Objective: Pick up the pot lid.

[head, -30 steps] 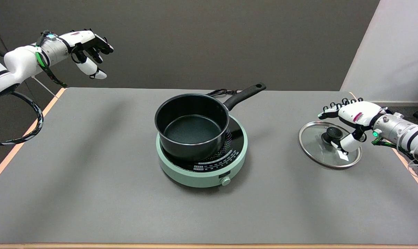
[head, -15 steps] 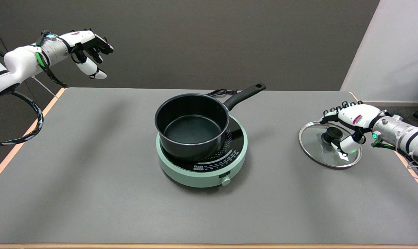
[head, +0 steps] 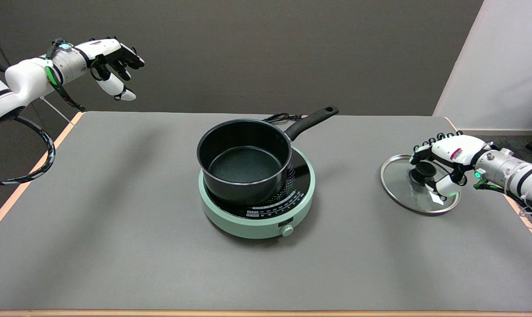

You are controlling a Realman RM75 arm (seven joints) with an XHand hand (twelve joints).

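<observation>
One glass pot lid (head: pixel 402 185) lies flat on the counter (head: pixel 116 220), just under my right hand (head: pixel 444 160). Fingers curled around its black knob (head: pixel 422 169), thumb below, not yet clamped, so I can lift w/ a knob grip.

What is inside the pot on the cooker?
Nothing shows inside the pot: its dark bare floor is in view. The near wall hides a strip of the floor. The lid lies on the table to the right, under the right hand.

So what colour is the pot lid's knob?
Black; the knob on the glass pot lid shows in the head view.
</observation>
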